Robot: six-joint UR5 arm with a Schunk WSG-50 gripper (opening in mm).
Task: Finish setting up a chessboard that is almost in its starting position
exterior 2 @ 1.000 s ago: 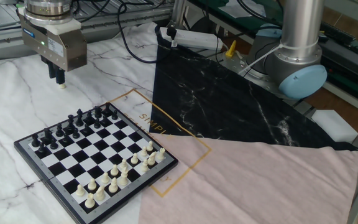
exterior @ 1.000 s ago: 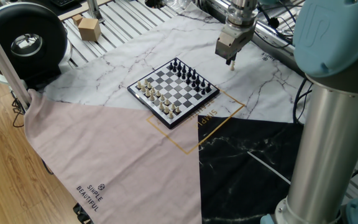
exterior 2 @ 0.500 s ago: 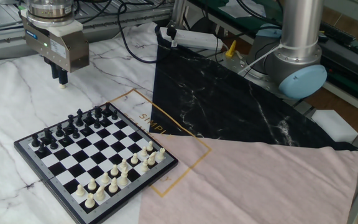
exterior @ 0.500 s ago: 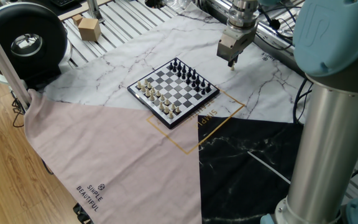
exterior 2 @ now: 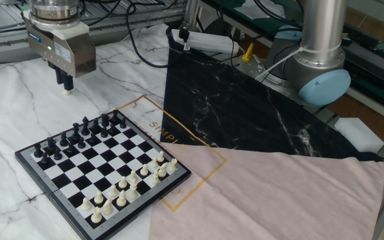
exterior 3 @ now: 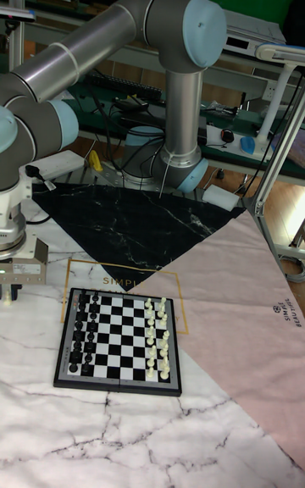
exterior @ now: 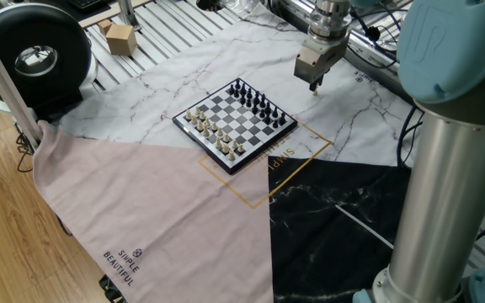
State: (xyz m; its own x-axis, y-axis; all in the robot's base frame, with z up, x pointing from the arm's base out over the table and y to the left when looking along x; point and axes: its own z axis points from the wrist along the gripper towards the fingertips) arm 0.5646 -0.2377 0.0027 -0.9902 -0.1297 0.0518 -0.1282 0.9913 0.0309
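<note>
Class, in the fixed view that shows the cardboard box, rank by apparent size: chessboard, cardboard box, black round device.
1. Black round device, though it sits farther from the camera than the chessboard.
2. Chessboard.
3. Cardboard box, farther away.

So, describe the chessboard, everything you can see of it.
The chessboard is a small square board of black and white checks with a dark rim, lying flat on the marble-patterned cloth, one corner over a gold printed square. Black pieces line one side, cream pieces the opposite side, some of them advanced a row. The gripper hangs off the board beyond the black side, with something small and pale at its tips, touching neither board nor pieces.
</note>
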